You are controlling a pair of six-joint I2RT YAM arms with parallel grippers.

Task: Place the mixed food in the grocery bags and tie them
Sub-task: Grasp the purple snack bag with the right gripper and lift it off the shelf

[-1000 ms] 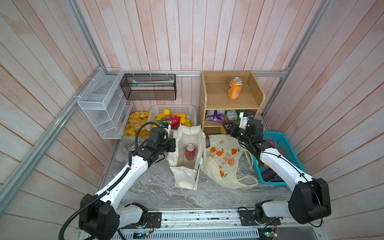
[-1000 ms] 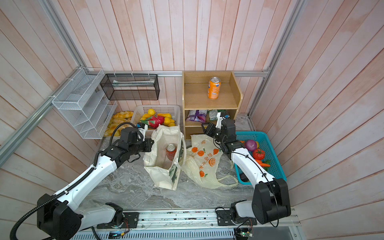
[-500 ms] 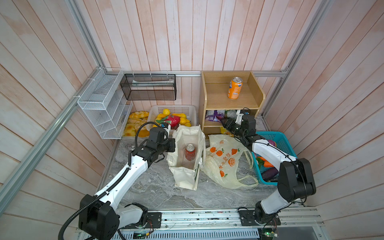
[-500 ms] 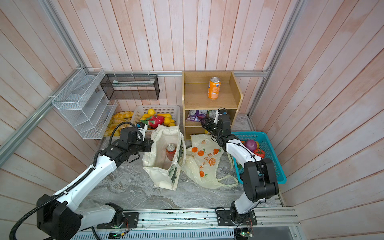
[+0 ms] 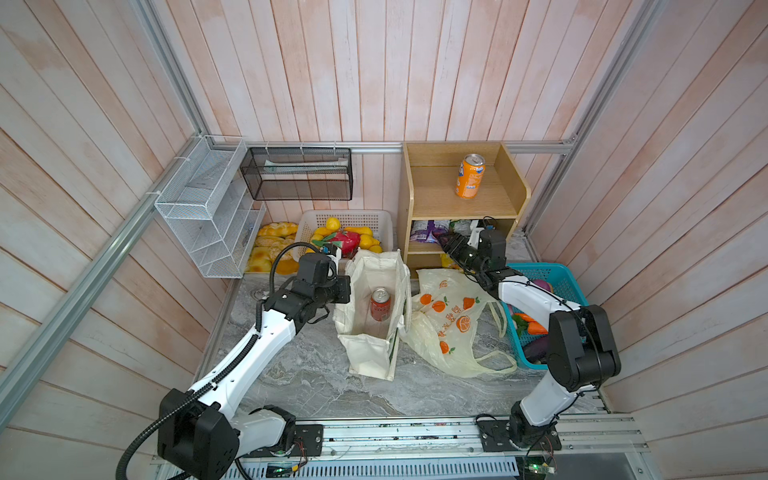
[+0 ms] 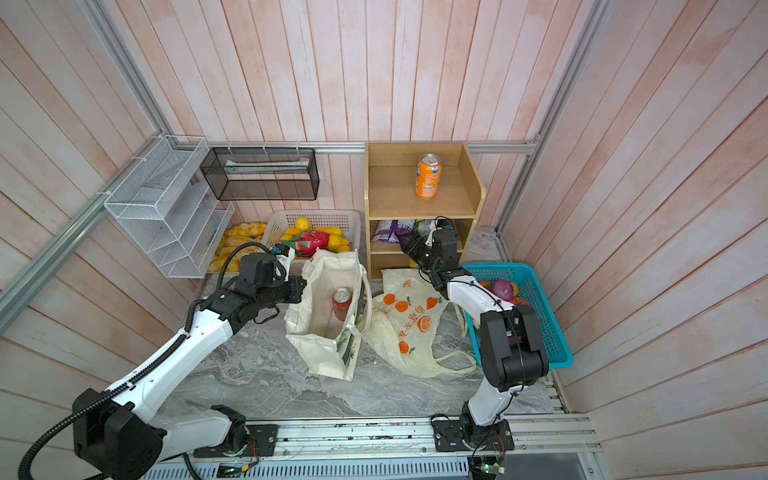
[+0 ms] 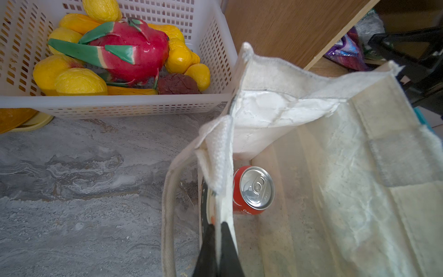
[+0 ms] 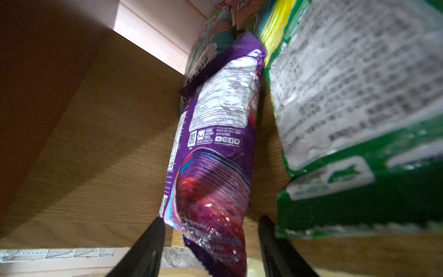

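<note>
"Fanta" on orange soda can (image 5: pixel 469 176)

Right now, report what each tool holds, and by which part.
Left tool pinches the canvas tote at its top rim. Right tool: nothing, open around one end of the purple snack packet.

Marble tabletop (image 5: pixel 311 374): canvas tote (image 5: pixel 365 353), plastic bag (image 5: pixel 449 328), white basket (image 5: pixel 345 214), blue basket (image 5: pixel 561 278), wooden shelf (image 5: pixel 436 195).

Both top views are bright and even, walls (image 5: pixel 374 62) bowing at the edges. The right wrist view is dim (shelf (image 8: pixel 96 144) shadowed); purple snack packet (image 8: pixel 211 208) glares, green snack packet (image 8: pixel 359 96) is blurred.
</note>
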